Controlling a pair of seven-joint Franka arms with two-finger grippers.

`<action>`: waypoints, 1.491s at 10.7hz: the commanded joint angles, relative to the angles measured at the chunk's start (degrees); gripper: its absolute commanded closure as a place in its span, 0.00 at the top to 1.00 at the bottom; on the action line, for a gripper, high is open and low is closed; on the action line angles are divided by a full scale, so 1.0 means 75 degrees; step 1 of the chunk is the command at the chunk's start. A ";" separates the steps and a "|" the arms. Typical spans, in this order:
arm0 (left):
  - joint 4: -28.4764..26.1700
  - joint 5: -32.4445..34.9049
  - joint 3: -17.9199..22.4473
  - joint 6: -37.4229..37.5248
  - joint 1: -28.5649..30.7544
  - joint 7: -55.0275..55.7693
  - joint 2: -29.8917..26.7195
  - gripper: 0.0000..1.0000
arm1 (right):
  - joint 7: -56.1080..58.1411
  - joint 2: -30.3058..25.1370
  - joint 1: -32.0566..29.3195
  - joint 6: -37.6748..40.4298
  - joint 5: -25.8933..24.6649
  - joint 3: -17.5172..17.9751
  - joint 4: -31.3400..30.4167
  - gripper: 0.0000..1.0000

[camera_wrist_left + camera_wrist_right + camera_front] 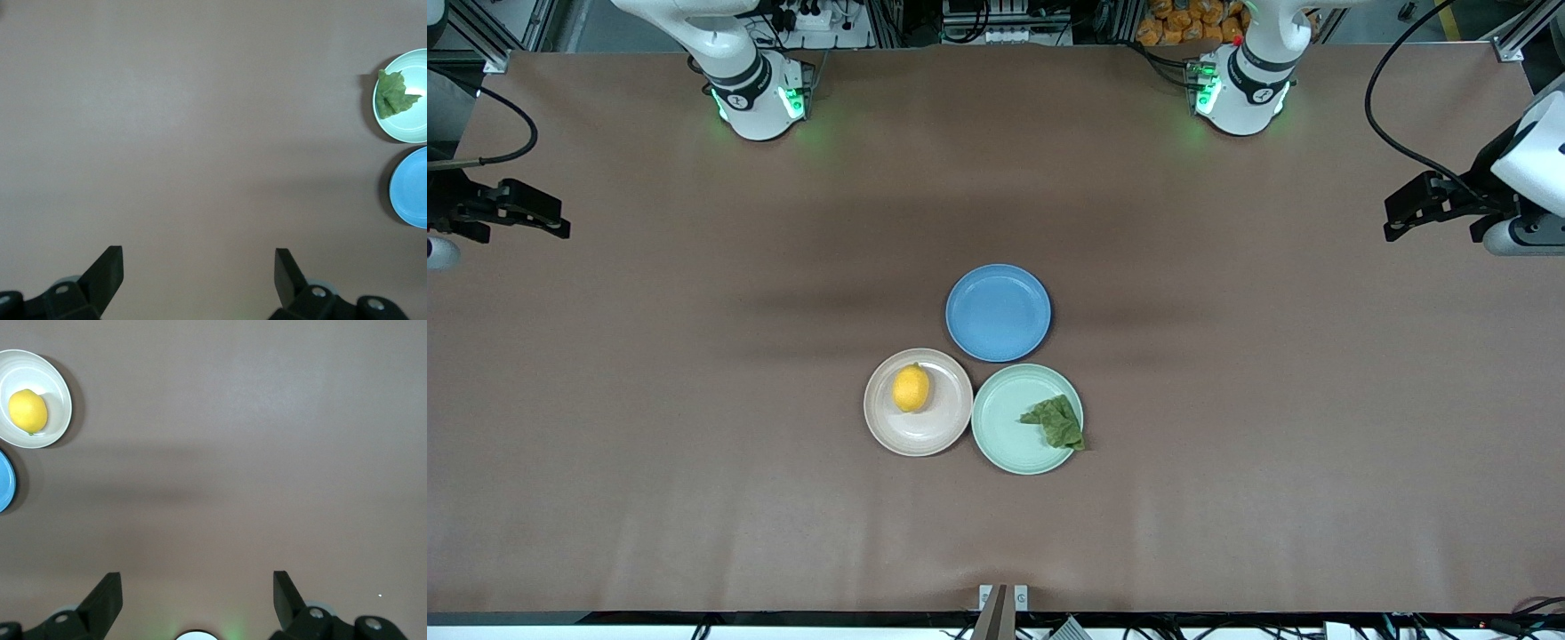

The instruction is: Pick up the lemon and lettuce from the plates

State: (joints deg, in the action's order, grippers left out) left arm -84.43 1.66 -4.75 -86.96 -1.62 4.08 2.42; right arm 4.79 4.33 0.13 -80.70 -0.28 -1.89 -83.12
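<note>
The lemon [911, 388] lies on the beige-pink plate [945, 428]. The lettuce [1056, 421] lies on the mint green plate [1003, 431], at the edge toward the left arm's end. The two plates touch side by side. My right gripper [551, 222] is open and empty over the right arm's end of the table. My left gripper [1400, 222] is open and empty over the left arm's end. The left wrist view shows its gripper [199, 267] over bare table, with the lettuce [395, 95] far off. The right wrist view shows its gripper [198, 587] and the lemon [28, 411] far off.
An empty blue plate [998, 312] sits just farther from the front camera than the two plates, close to both. It also shows in the left wrist view [410, 190] and the right wrist view [5, 483]. Brown tabletop surrounds the plates.
</note>
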 commanded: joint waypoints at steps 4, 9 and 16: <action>0.0020 -0.0128 0.0035 0.0098 0.0040 -0.0052 -0.0030 1.00 | -0.0100 -0.0038 -0.0064 0.0003 -0.0080 0.0053 0.0009 1.00; 0.0008 -0.0233 0.0047 0.0064 0.0040 -0.0111 -0.0018 1.00 | -0.0100 -0.0038 -0.0053 0.0026 -0.0056 0.0065 0.0009 1.00; 0.0066 -0.0221 -0.0199 -0.2347 -0.1212 0.0006 0.1408 1.00 | -0.0112 -0.0038 -0.0053 0.0050 -0.0009 0.0065 0.0009 1.00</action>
State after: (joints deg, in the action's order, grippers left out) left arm -84.73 1.17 -6.23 -98.77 -7.83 4.15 8.18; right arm 4.79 4.36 0.14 -80.68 -0.28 -1.86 -83.16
